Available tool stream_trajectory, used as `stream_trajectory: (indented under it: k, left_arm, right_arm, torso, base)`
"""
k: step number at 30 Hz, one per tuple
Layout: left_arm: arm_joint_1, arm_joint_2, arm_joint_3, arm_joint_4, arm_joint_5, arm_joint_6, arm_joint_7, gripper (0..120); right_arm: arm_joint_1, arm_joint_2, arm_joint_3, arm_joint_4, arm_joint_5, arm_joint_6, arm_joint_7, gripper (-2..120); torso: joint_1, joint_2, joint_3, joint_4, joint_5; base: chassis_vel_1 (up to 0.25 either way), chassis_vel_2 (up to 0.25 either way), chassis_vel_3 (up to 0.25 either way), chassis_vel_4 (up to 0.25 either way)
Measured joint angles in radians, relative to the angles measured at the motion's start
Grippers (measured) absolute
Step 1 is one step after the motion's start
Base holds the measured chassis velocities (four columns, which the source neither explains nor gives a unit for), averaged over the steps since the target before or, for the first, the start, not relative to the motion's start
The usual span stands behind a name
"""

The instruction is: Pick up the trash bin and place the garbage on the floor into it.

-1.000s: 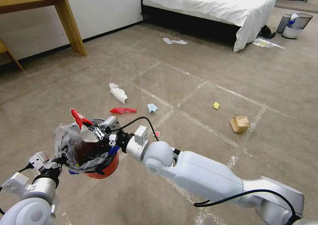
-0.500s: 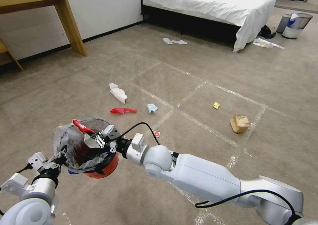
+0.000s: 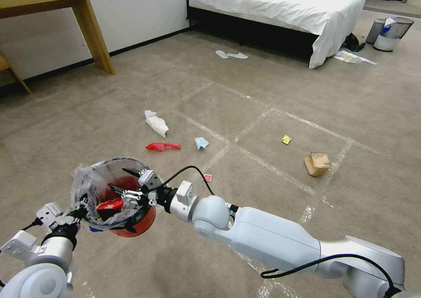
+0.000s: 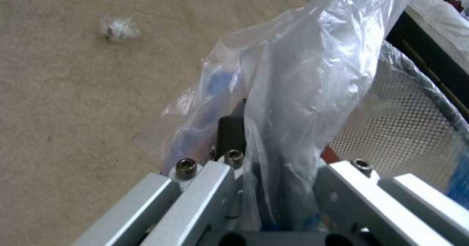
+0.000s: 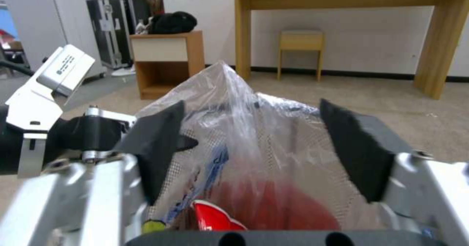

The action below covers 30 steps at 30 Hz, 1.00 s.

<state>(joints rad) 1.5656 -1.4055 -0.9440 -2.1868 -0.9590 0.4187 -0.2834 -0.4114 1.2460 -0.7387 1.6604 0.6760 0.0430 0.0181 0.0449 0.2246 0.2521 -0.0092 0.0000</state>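
The red trash bin (image 3: 141,220), lined with a crinkled clear bag, hangs above the floor (image 3: 263,96) at lower left. My left gripper (image 3: 80,207) is shut on its near rim and bag (image 4: 303,73). My right gripper (image 3: 123,180) hovers over the bin's mouth, open, with its pads (image 5: 359,150) spread wide and nothing between them. A red wrapper (image 3: 109,204) lies inside the bin (image 5: 273,205). Garbage on the carpet: a white tissue (image 3: 156,123), a red wrapper (image 3: 162,146), a pale blue scrap (image 3: 201,143), a tiny red card (image 3: 208,177), a yellow wrapper (image 3: 286,139) and a brown paper bag (image 3: 317,163).
A bed (image 3: 280,4) with white sheets stands at the back, with slippers (image 3: 231,54) in front of it. A wooden table leg (image 3: 92,30) is at the far left. A grey metal bin (image 3: 392,33) stands far right. A clear crumpled scrap (image 4: 117,28) lies on the carpet near the bin.
My right gripper came down over the bin's mouth and opened. The red wrapper it held has dropped into the bin. The left arm kept hold of the bin.
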Motion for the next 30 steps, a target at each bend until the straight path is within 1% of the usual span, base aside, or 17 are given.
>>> stream_trajectory:
  k: [1,2,3,4,6,10,15,17,18,19,21,23,25,26,28,29,30]
  left_arm:
    - [0.000,0.000,0.000,0.000,0.000,0.000,0.000,4]
    - [0.000,-0.001,0.000,0.001,0.002,-0.001,0.000,4]
    - [0.000,-0.001,0.000,0.002,0.002,-0.001,0.001,4]
    - [0.000,-0.001,0.000,0.002,0.002,-0.001,0.001,4]
    - [0.002,-0.001,-0.001,0.002,0.002,-0.002,0.002,4]
    - [0.003,-0.002,-0.003,0.002,0.003,-0.002,0.002,4]
    - [0.006,-0.001,-0.011,0.002,0.004,-0.004,0.003,4]
    - [0.007,-0.001,-0.012,0.002,0.005,-0.005,0.004,4]
    - [0.008,-0.001,-0.014,0.002,0.008,-0.010,0.005,4]
    - [0.008,-0.001,-0.014,0.002,0.008,-0.010,0.005,4]
    - [0.009,-0.004,-0.015,0.003,0.011,-0.014,0.006,4]
    - [0.009,-0.005,-0.016,0.003,0.011,-0.014,0.006,4]
    - [0.008,-0.007,-0.019,0.002,0.013,-0.017,0.007,4]
    - [0.008,-0.007,-0.019,0.002,0.013,-0.017,0.007,4]
    - [0.010,-0.007,-0.020,0.002,0.013,-0.018,0.007,4]
    - [0.010,-0.007,-0.020,0.002,0.013,-0.018,0.007,4]
    - [0.011,-0.008,-0.021,0.001,0.013,-0.019,0.007,4]
  right_arm:
    - [0.000,0.000,0.000,0.000,0.000,0.000,0.000,76]
    - [-0.005,0.001,0.005,0.002,-0.001,0.004,0.000,82]
    - [-0.012,0.006,0.016,0.006,0.000,0.008,0.001,90]
    - [-0.012,0.006,0.016,0.006,0.000,0.008,0.001,90]
    - [-0.024,0.019,0.041,0.014,0.008,0.018,0.007,98]
    - [-0.034,0.030,0.071,0.030,0.025,0.026,0.013,99]
    - [-0.078,0.041,0.206,0.098,0.101,0.063,0.008,100]
    - [-0.085,0.040,0.226,0.107,0.111,0.069,0.005,100]
    - [-0.113,0.029,0.295,0.134,0.135,0.084,-0.007,100]
    - [-0.113,0.029,0.295,0.134,0.135,0.084,-0.007,100]
    - [-0.158,0.012,0.376,0.162,0.149,0.100,-0.027,100]
    - [-0.171,0.006,0.403,0.170,0.152,0.106,-0.032,100]
    - [-0.227,-0.019,0.496,0.200,0.155,0.119,-0.052,100]
    - [-0.227,-0.019,0.496,0.200,0.155,0.119,-0.052,100]
    - [-0.263,-0.039,0.561,0.221,0.158,0.128,-0.059,100]
    - [-0.263,-0.039,0.561,0.221,0.158,0.128,-0.059,100]
    - [-0.290,-0.050,0.610,0.232,0.157,0.139,-0.070,100]
  torso:
    - [0.000,0.000,0.000,0.0000,0.0000]
    - [0.000,0.000,0.000,0.0000,0.0000]
    - [0.000,0.000,0.000,0.0000,0.0000]
    - [0.000,0.000,0.000,0.0000,0.0000]
    - [0.000,0.000,0.000,0.0000,0.0000]
    - [0.000,0.000,0.000,0.0000,-0.0001]
    - [0.000,0.000,0.000,0.0001,-0.0001]
    - [0.000,0.000,0.000,0.0001,-0.0001]
    - [0.000,0.000,0.000,0.0001,0.0000]
    - [0.000,0.000,0.000,0.0001,0.0000]
    - [0.000,0.000,0.000,-0.0001,0.0000]
    - [0.000,0.000,0.000,0.0000,0.0001]
    - [0.000,0.000,0.000,0.0000,0.0001]
    - [0.000,0.000,0.000,0.0000,0.0001]
    - [0.000,0.000,0.000,0.0000,0.0002]
    - [0.000,0.000,0.000,0.0000,0.0002]
    - [0.000,0.000,0.000,0.0000,0.0001]
  base:
    - [0.000,0.000,0.000,0.000]
    - [0.000,0.000,0.000,0.000]
    - [0.000,0.000,0.000,0.000]
    - [0.000,0.000,0.000,0.000]
    - [0.000,0.000,0.000,0.000]
    - [0.000,0.000,0.000,0.000]
    - [0.000,0.000,0.000,0.000]
    - [0.000,0.000,0.000,0.000]
    - [0.000,0.000,0.000,0.000]
    - [0.000,0.000,0.000,0.000]
    - [0.000,0.000,0.000,0.000]
    - [0.000,0.000,0.000,0.000]
    - [0.000,0.000,0.000,0.000]
    - [0.000,0.000,0.000,0.000]
    - [0.000,0.000,0.000,0.000]
    - [0.000,0.000,0.000,0.000]
    - [0.000,0.000,0.000,0.000]
